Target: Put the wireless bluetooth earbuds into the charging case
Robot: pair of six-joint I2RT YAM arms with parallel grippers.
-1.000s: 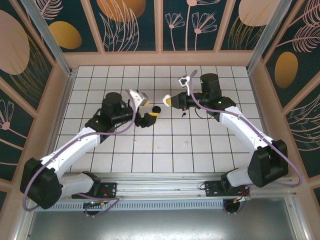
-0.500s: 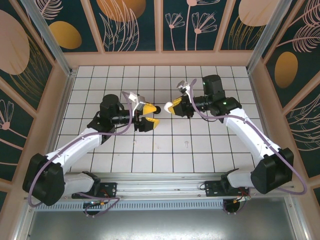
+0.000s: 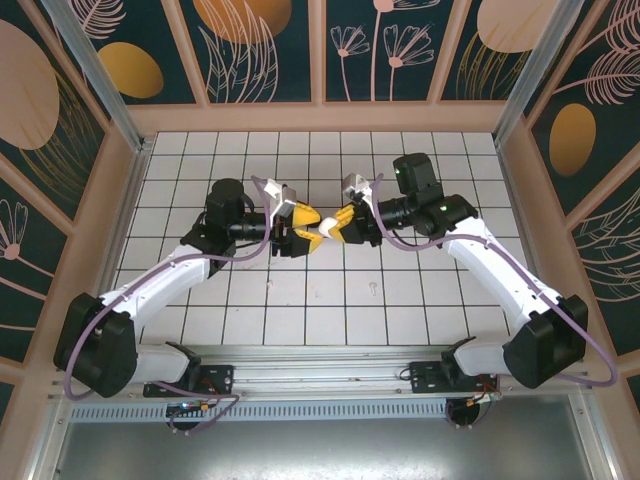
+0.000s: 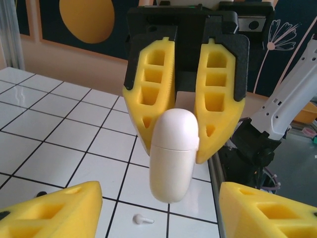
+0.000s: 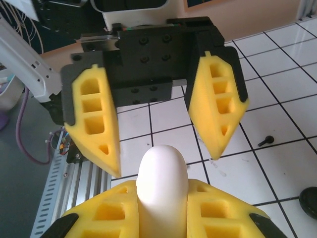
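Both arms meet nose to nose over the middle of the tiled table [image 3: 250,320]. The right gripper [image 3: 341,224] has its yellow fingers clamped on the white charging case [image 4: 172,158], holding it up off the tiles with its rounded end pointing at the other arm. The left gripper [image 3: 308,230] faces it with its fingers apart, one on each side of the case's free end and neither touching it, as the left wrist view shows.

As for the score, it looks like early days. The case's seam runs unbroken around its body, so the lid reads as shut, and nothing can go in until it is opened. This two-handed set-up is probably for a handover: the left gripper closes on the case as the right one lets go.

The earbuds are down on the tiles. A white earbud [image 4: 142,218] lies below the held case. A black earbud [image 5: 266,141] lies off to the side in the right wrist view, near a dark rounded thing [image 5: 309,201] at the frame's edge that I cannot identify. No earbud shows as seated so far. The opening, the picking and the inserting all appear to be left.
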